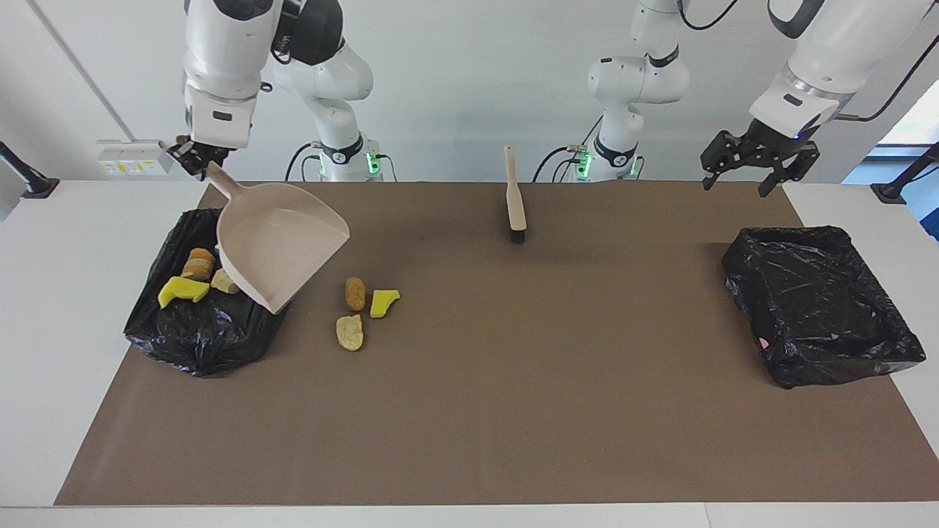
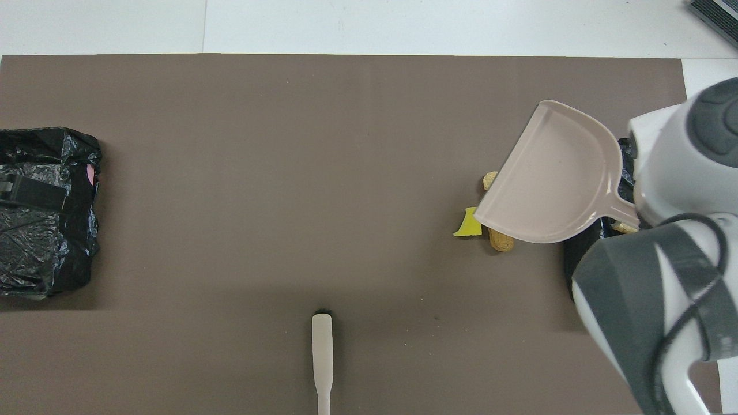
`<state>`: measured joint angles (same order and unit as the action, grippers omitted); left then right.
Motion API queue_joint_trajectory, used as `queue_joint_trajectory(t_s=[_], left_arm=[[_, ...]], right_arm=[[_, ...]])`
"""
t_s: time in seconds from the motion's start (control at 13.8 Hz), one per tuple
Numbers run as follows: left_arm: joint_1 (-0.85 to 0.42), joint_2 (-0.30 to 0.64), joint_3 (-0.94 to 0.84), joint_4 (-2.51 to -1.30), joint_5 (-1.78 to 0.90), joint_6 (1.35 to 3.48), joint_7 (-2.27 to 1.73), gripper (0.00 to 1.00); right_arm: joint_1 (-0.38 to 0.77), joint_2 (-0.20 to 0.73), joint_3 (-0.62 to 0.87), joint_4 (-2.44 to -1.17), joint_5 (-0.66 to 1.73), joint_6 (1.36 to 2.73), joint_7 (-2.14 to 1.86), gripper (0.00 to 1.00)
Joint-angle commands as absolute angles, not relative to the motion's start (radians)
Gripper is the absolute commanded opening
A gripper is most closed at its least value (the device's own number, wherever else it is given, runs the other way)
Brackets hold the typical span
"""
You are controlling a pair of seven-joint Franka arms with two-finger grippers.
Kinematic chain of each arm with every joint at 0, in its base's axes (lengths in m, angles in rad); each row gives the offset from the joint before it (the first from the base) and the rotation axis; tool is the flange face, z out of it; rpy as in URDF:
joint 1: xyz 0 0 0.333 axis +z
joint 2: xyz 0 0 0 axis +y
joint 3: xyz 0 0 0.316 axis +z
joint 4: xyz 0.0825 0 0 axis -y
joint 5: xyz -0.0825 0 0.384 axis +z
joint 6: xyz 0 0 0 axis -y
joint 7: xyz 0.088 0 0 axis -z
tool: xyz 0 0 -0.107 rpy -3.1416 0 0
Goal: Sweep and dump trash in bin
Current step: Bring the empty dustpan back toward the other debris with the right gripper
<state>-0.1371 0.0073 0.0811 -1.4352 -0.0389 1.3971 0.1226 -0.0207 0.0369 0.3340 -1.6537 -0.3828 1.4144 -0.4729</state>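
My right gripper is shut on the handle of the beige dustpan, which hangs tilted, mouth down, over the inner edge of the black-bagged bin. Inside the bin lie trash scraps: a yellow one and tan ones. Three more trash pieces lie on the mat beside the bin: brown, yellow, tan. From overhead the dustpan partly covers them. My left gripper hangs open and empty, high over the left arm's end of the table.
The beige brush rests on the brown mat midway along its edge nearest the robots, seen from overhead as brush. A second black-bagged bin sits at the left arm's end. The right arm hides most of the first bin from overhead.
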Motion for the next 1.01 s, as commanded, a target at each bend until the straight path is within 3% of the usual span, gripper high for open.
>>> queue_joint_trajectory(t_s=[0.0,0.94], left_arm=[[-0.112,0.038,0.051,-1.384,-0.037,1.355,0.135,1.0],[-0.087,-0.006,0.017,-1.424,-0.037,1.356,0.124,1.0]], right_arm=[[0.064,0.15,0.333,-1.603,-0.347,1.419,-0.208,0.0],[0.388,0.609,0.333,-1.28,-0.077,1.782,0.74,0.0]])
